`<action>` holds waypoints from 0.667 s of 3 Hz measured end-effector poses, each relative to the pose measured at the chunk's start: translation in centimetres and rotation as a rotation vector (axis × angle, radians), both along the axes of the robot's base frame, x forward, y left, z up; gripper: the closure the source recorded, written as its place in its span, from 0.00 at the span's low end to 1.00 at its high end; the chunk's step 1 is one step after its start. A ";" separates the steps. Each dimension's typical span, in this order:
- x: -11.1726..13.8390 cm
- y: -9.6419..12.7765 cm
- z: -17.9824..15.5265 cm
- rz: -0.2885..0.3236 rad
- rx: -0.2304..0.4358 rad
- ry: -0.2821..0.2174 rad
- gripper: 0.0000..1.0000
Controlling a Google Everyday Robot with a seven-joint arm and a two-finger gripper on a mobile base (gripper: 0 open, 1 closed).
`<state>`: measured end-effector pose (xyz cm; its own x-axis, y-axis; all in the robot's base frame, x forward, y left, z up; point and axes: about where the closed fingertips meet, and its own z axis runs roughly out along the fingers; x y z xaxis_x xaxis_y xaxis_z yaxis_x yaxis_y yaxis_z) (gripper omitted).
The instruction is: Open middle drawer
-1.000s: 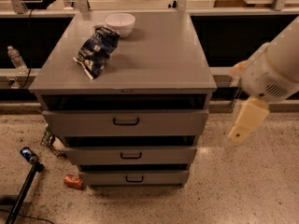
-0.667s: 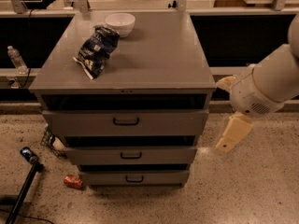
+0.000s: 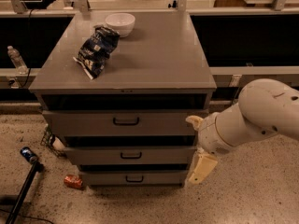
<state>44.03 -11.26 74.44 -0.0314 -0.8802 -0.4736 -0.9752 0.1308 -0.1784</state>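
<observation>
Seeing the cream two-finger claw (image 3: pixel 196 146) spread wide and empty by the cabinet's (image 3: pixel 56 125) right front corner, probably lining up on the small dark bar handle (image 3: pixel 128 156) to its left. Low grey metal middle drawer (image 3: pixel 93 156) level with the claw, just left, pushed in, so no telling what's inside. Up-left on the grey tabletop (image 3: pixel 163 59): white bowl (image 3: pixel 120 22), crumpled dark blue snack bag (image 3: pixel 96 50).

Dim, warm, lit from above. Even light on cabinet top (image 3: pixel 154 55). Deep shadow in gaps above drawer fronts and under cabinet on floor (image 3: pixel 261 195). Pale gripper (image 3: pixel 198 146), fingers apart, catching light by right end of middle drawer (image 3: pixel 93 156).
</observation>
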 end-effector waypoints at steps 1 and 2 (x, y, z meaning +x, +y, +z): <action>0.0 0.0 0.0 0.000 0.000 0.000 0.00; -0.1 0.4 -4.1 -0.021 0.046 0.042 0.00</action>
